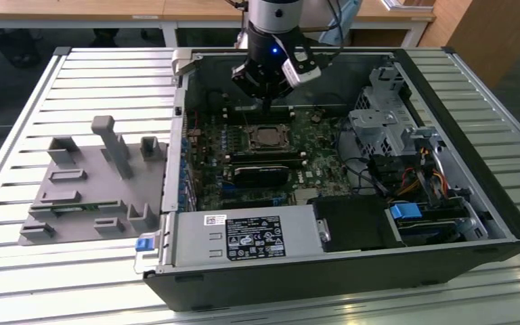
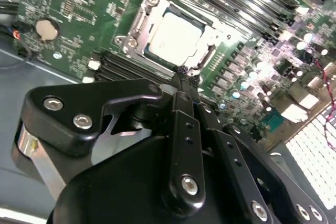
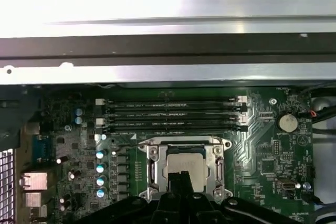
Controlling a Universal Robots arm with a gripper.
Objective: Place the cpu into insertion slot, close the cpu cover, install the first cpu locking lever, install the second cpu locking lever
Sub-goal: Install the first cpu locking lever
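The cpu (image 1: 265, 137) lies flat in its socket on the green motherboard, its silver-grey top showing in both wrist views (image 2: 176, 38) (image 3: 185, 162). The cpu cover (image 2: 137, 22) (image 3: 153, 165) is a silvery frame lying down around the chip, so the chip shows through its window. My gripper (image 1: 267, 105) hangs just above the socket's far edge, inside the open computer case. Its black fingers (image 2: 182, 85) are pressed together at the tips with nothing between them. In the first wrist view the gripper (image 3: 181, 179) overlaps the chip's near edge. I cannot make out the locking levers' position.
Long black memory slots (image 3: 173, 114) run beside the socket, and a coin battery (image 3: 287, 123) sits on the board. The case holds a power supply (image 1: 242, 237) and a drive cage (image 1: 382, 128). A grey fixture (image 1: 89, 183) stands on the slatted table at the exterior view's left.
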